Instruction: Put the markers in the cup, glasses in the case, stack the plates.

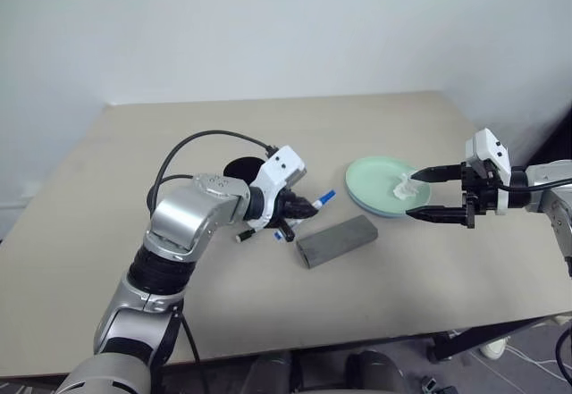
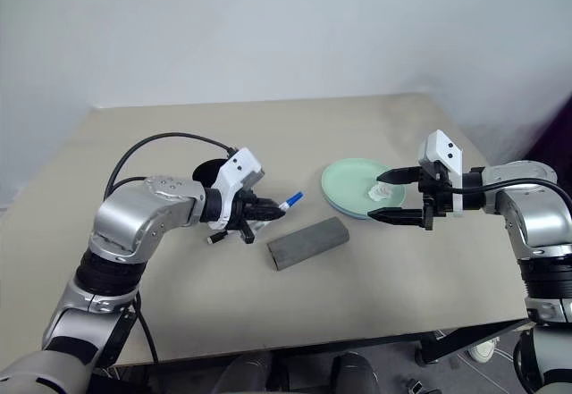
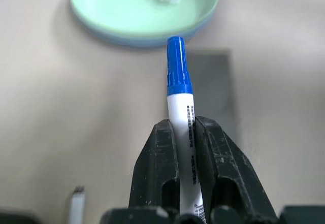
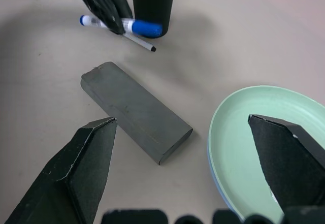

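left claw [image 3: 185, 132] clamps the blue-capped marker [image 3: 179, 89], cap toward the plates [image 3: 101, 16]; right claw [image 1: 427, 194] gapes empty.

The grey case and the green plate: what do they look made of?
Grey case: seemingly felt or fabric-covered, with a matte, slightly fuzzy surface and no glare. Mint green plate: likely plastic, smooth with a soft sheen and a thin moulded rim.
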You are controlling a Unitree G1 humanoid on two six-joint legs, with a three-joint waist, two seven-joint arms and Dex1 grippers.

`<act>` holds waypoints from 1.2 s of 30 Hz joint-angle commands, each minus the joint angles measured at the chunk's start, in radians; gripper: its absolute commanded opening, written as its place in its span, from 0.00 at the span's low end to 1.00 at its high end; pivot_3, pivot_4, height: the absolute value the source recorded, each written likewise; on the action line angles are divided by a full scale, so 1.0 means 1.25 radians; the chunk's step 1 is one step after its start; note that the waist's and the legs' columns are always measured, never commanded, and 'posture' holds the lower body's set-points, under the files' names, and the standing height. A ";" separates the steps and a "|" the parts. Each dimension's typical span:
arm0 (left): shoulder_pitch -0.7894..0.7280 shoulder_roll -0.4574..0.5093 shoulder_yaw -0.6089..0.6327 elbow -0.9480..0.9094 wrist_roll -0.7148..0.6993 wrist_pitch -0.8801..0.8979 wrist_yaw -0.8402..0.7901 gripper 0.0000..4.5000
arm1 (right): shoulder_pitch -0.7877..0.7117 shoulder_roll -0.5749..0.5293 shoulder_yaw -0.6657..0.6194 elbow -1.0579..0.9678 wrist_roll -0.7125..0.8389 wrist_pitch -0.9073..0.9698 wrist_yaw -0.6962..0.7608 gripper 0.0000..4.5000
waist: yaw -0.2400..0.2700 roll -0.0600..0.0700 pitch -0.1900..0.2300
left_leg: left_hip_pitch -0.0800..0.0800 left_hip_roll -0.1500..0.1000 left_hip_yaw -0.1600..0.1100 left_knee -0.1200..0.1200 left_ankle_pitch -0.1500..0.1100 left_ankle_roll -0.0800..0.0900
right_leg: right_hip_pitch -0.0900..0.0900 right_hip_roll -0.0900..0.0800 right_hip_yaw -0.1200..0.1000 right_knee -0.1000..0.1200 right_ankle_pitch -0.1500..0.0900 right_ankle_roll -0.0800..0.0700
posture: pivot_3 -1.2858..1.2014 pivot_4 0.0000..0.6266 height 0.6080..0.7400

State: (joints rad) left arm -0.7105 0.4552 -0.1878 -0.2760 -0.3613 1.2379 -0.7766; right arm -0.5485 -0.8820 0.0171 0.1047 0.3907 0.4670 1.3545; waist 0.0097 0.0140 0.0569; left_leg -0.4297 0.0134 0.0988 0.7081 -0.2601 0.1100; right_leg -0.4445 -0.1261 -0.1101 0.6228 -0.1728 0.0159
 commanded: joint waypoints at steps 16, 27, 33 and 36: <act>-0.016 -0.050 0.252 0.266 0.007 -0.515 0.087 0.02 | -0.032 0.002 -0.009 -0.008 0.007 -0.006 0.000 1.00 | 0.000 0.000 0.000 | 0.001 0.000 0.001 0.000 0.001 -0.001 | 0.000 0.001 0.001 0.000 0.000 0.000 | 0.52 0.00 0.90; 0.027 -0.039 0.268 0.372 0.007 -0.655 0.083 0.02 | -0.027 0.000 -0.012 -0.013 0.009 0.002 -0.002 1.00 | 0.000 -0.001 0.000 | 0.000 0.000 0.001 0.000 0.000 -0.001 | 0.000 0.001 0.000 0.000 0.001 -0.001 | 0.52 0.00 0.90; 0.055 -0.029 0.270 0.367 -0.003 -0.664 0.070 0.02 | -0.031 0.000 -0.012 -0.011 0.008 0.002 -0.002 1.00 | 0.000 -0.001 0.000 | 0.000 0.000 0.001 0.000 0.000 -0.001 | 0.000 0.001 0.000 0.000 0.001 -0.001 | 0.52 0.00 0.90; 0.069 -0.023 0.270 0.360 -0.007 -0.663 0.062 0.02 | -0.032 0.001 -0.011 -0.010 0.008 0.002 -0.002 1.00 | 0.000 -0.001 0.000 | 0.000 0.000 0.001 0.000 0.000 -0.001 | 0.000 0.001 0.000 0.000 0.001 -0.001 | 0.52 0.00 0.90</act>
State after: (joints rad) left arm -0.6161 0.4110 0.1354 0.2076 -0.3558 0.4238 -0.6899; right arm -0.5597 -0.8765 0.0227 0.1061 0.3911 0.4739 1.3534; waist 0.0096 0.0124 0.0567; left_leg -0.4293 0.0138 0.1006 0.7082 -0.2597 0.1092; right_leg -0.4445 -0.1255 -0.1097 0.6228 -0.1721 0.0151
